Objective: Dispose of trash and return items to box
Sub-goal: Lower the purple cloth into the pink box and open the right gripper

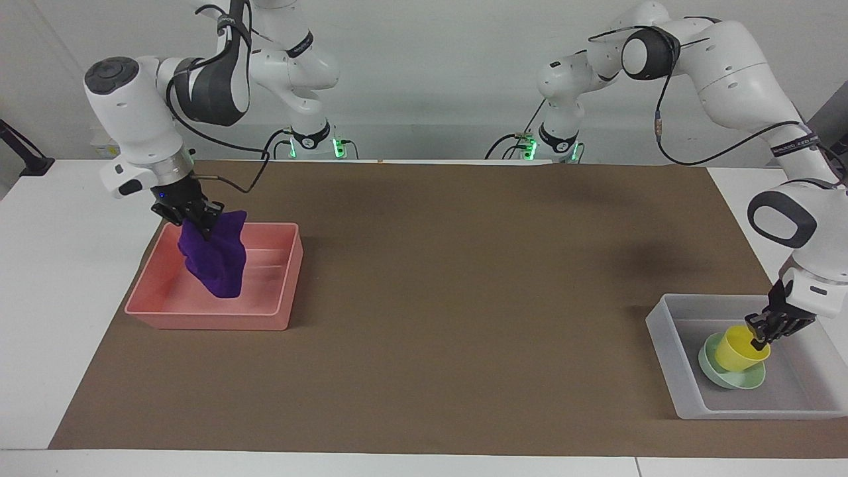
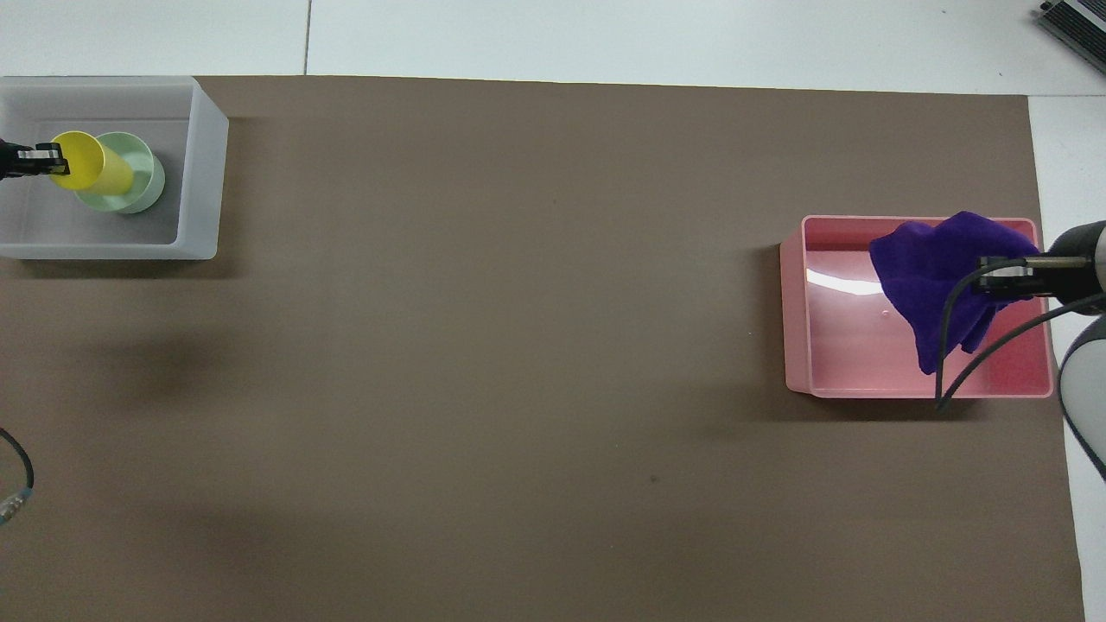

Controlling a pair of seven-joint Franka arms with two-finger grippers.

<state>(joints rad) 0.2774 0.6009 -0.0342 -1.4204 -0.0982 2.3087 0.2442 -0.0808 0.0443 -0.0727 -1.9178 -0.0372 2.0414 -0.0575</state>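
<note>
1. The purple rag hangs lengthwise downward from the right gripper, which pinches its top over the pink bin.
2. The yellow cup tilts, mouth toward the left gripper, which clasps its rim; its base sits in the mint-green bowl inside the translucent tray.
3. A brown mat covers the white table; a pale wall stands past the arms' bases.

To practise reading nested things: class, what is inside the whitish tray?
Inside the tray lies a mint-green bowl, with the yellow cup tilted in it, the left gripper on its rim. The cup covers the bowl's middle.
</note>
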